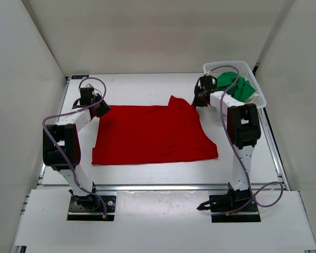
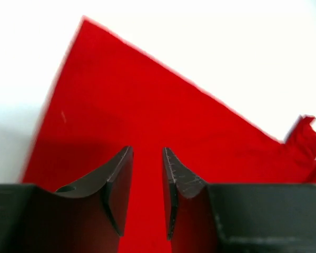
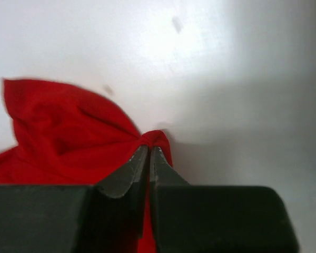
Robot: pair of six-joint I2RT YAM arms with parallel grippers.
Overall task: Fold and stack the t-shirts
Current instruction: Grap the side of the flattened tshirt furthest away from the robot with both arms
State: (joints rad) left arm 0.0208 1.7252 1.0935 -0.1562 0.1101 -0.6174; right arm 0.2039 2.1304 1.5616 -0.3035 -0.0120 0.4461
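The red t-shirt (image 1: 152,134) lies spread flat on the white table, with its far right corner bunched up. My right gripper (image 1: 196,103) is shut on that corner, and a pinch of red cloth (image 3: 158,138) pokes out past its fingertips (image 3: 149,148). My left gripper (image 1: 102,109) is at the shirt's far left corner. In the left wrist view its jaws (image 2: 147,153) stand apart just over the red cloth (image 2: 147,95), with nothing pinched between them. A green t-shirt (image 1: 237,87) lies crumpled in the basket at the back right.
A white mesh basket (image 1: 226,64) stands at the table's far right corner, just behind my right arm. White walls close the table in on the left, back and right. A metal rail runs along the near edge.
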